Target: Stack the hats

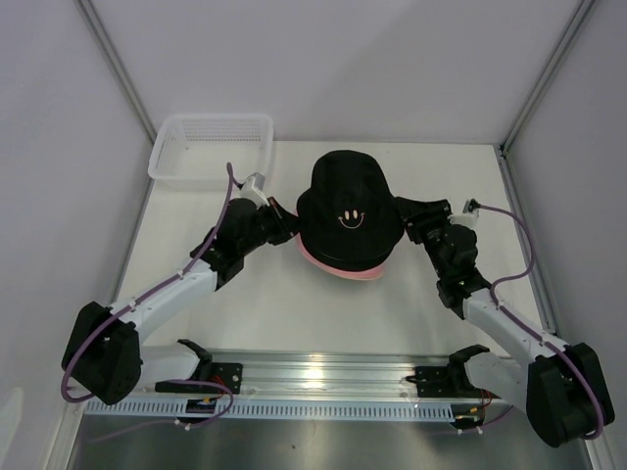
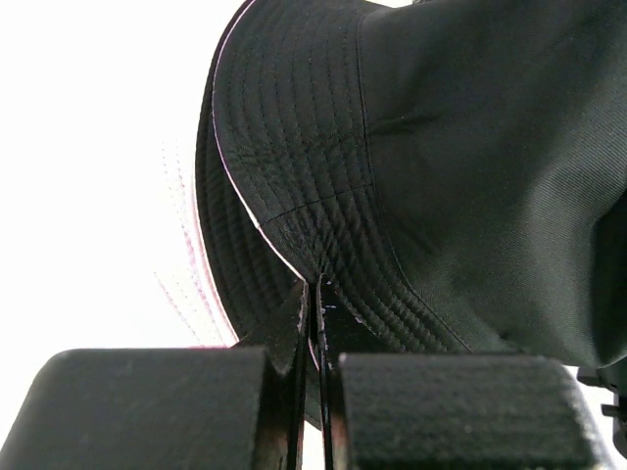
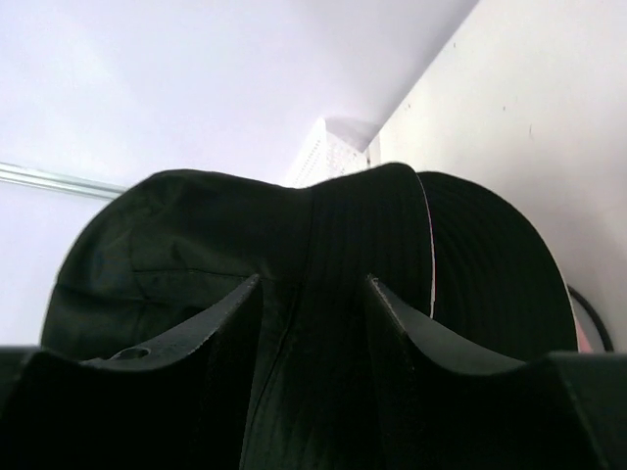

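While your left gripper [image 2: 315,294] clamps the brim of the black smiley hat [image 1: 345,196], close the right gripper [image 3: 313,294], jaws apart astride the opposite brim, then lower evenly onto the pink hat [image 1: 345,273].

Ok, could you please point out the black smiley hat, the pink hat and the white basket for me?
black smiley hat [image 1: 343,186], top external view, on its crown.
pink hat [image 1: 351,274], top external view, on the brim showing under the black smiley hat.
white basket [image 1: 192,168], top external view, on its near wall.
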